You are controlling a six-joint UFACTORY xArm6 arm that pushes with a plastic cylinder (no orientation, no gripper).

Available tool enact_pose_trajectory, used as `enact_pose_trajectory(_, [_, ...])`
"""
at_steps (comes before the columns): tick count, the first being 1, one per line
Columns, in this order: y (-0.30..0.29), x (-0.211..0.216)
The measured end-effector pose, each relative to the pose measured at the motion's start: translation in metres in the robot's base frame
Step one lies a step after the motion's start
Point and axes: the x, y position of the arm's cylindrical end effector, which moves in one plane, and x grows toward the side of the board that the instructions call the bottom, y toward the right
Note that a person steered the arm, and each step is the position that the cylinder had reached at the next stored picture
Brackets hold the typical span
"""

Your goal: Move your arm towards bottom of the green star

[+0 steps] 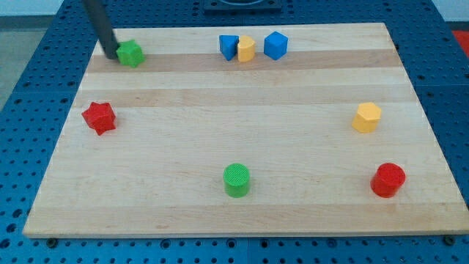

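Pale wooden board (pixel 242 213) with lengthwise grain bands, lying on a blue perforated table (pixel 29 110) (rows of small holes across it), a dark fixture just visible at the view's top edge.

Green star (pixel 131 53) near the board's top left corner. My tip (pixel 109 54) down on the board just to the view's left of that star, touching or all but touching its left side, level with it rather than below it; rod slanting up and leftward out of the frame. No jaws on this arm, only the plain rod, so nothing to part or close.

Along the top edge, towards the middle: a blue block (pixel 229 47) of unclear shape, a yellow block (pixel 246 49) pressed against its right, then a blue cube (pixel 275 45) just beside.

Red star (pixel 99 117) at the left edge, well below the green one. Green cylinder (pixel 237 180) near the bottom centre. Yellow hexagonal block (pixel 366 117) at the right, red cylinder (pixel 388 180) below it near the bottom right corner
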Motion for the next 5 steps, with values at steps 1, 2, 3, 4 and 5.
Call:
enact_pose_trajectory(1, [0.065,0.0])
enact_pose_trajectory(2, [0.122,0.0])
enact_pose_trajectory(3, [0.158,0.0])
enact_pose_trajectory(4, [0.147,-0.004])
enact_pose_trajectory(5, [0.096,0.005])
